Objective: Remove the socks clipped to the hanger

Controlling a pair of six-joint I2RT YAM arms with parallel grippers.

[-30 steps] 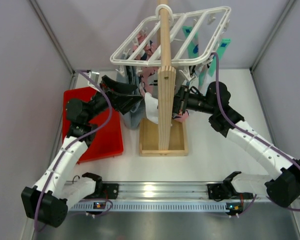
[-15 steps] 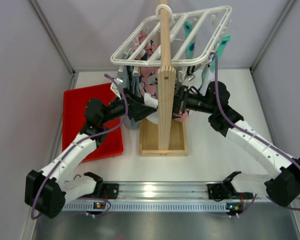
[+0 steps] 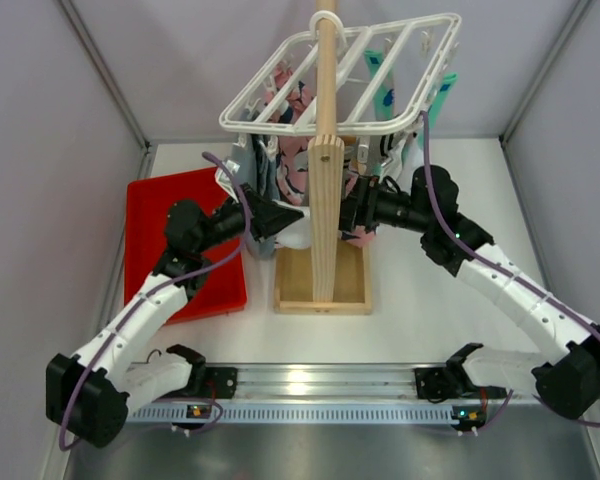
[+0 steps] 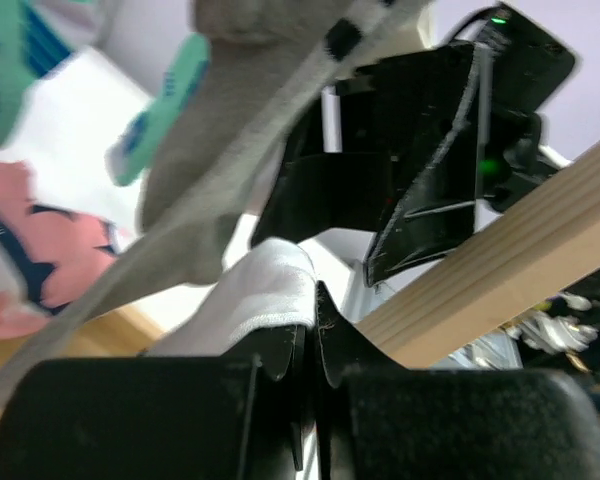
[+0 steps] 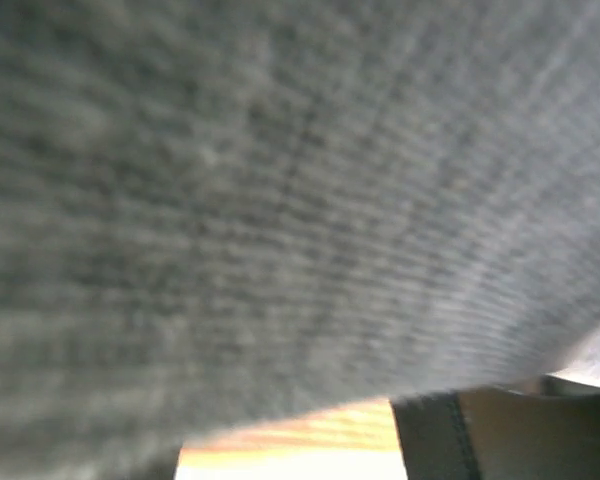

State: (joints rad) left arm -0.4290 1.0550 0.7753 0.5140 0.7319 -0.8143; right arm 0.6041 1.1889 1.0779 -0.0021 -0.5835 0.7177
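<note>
A second ago the left gripper (image 3: 283,219) hung wide open just left of the wooden post (image 3: 325,130). Now it has swung in against the post's left side, and its fingers are pressed together on the white sock (image 4: 265,295), pinching a fold of it. That sock hangs just left of the post, under the hanger (image 3: 280,90), which rides on the post's top. The sock looks already unclipped, so I'd say the grasp is made and carrying it away is what remains.

The right gripper (image 3: 358,208) has kept its station just right of the post. Its own camera is smothered by a grey knit (image 5: 280,200), probably one of the grey socks, though I can't swear to it. Its jaws are opening.

Room is tight. The post stands right beside the left fingers, the pink cloth (image 3: 298,165) hangs just behind them, and the other gripper waits across the post. The free way out is down and leftward, toward the tray. The teal socks (image 3: 385,98) hang right of the post, untouched. A hard tug could rock the post on its box base (image 3: 320,292).
</note>
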